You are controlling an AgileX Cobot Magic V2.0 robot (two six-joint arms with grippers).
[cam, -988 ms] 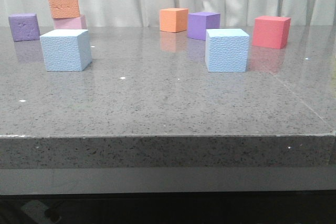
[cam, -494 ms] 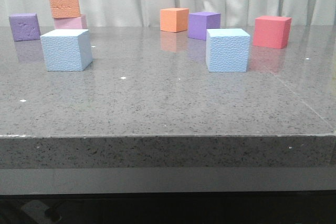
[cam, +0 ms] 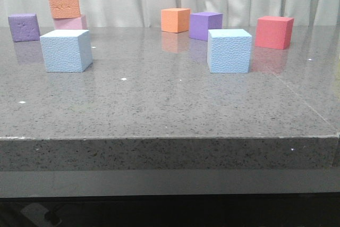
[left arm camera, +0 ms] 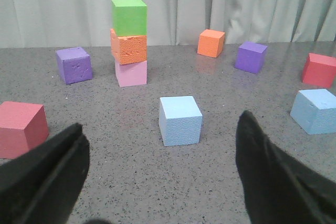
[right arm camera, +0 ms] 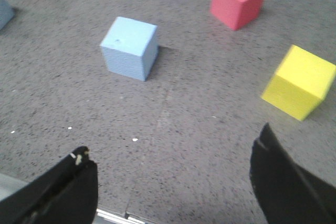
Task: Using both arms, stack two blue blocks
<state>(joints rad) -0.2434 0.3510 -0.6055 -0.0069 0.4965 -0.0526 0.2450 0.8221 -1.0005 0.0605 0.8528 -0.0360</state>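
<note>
Front view: I see both pale sky-blue foam cubes, one (cam: 66, 50) just beside the green-orange-pink cube tower (cam: 65, 1), the other (cam: 229, 50) well apart from it, unstacked. My left gripper (left arm camera: 160, 169) and right gripper (right arm camera: 173, 182) gape, holding nothing; all remains.

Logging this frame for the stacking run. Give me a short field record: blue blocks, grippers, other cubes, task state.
left blue block: on the table, alone, in front of the three-cube tower
right blue block: on the table, apart from the left one, nothing on it
left gripper: open, empty, facing the left blue block
right gripper: open, empty, short of the right blue block
tower: green on orange on pink
other cubes: two purple, one orange, two red, one yellow
task state: blue blocks not yet stacked
</note>
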